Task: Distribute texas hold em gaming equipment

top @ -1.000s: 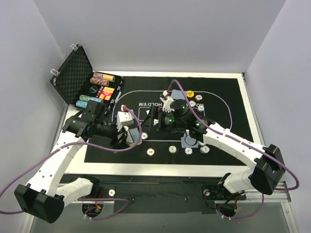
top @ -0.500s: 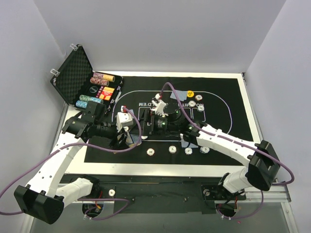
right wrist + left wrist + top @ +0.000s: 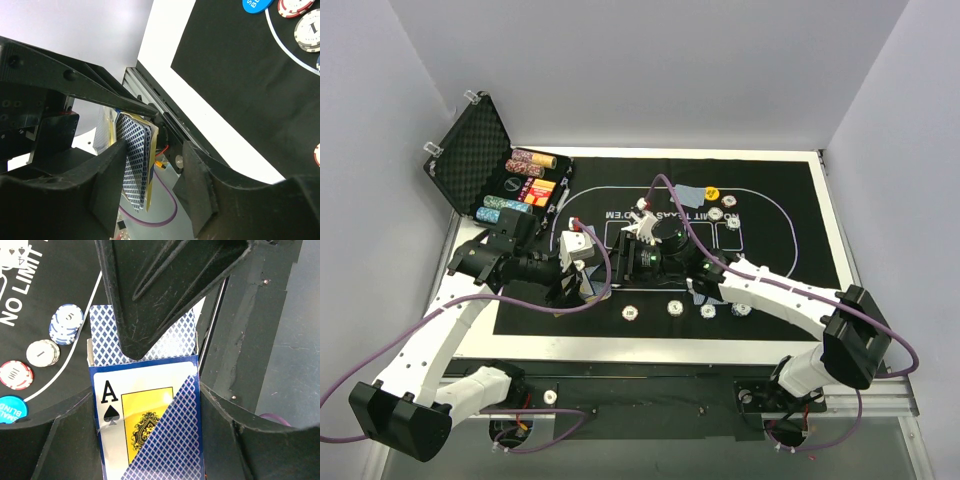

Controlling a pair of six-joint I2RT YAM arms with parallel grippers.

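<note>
The left gripper (image 3: 582, 284) clamps the playing cards (image 3: 150, 415); the right gripper (image 3: 152, 172), jaws apart, reaches across beside it.

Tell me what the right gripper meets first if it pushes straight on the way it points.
The playing cards held in the left gripper: they stand between the right gripper's fingers, close against one. Beyond them, probably the left gripper itself, though depth is unclear.

A black felt mat (image 3: 790, 180) printed with a white oval line and NO LIMIT TEXAS HOLD'EM lettering lies on the white tabletop (image 3: 670, 348); at its far left corner a black foam-lined case (image 3: 470, 150) lies open, lid raised leftward
</note>
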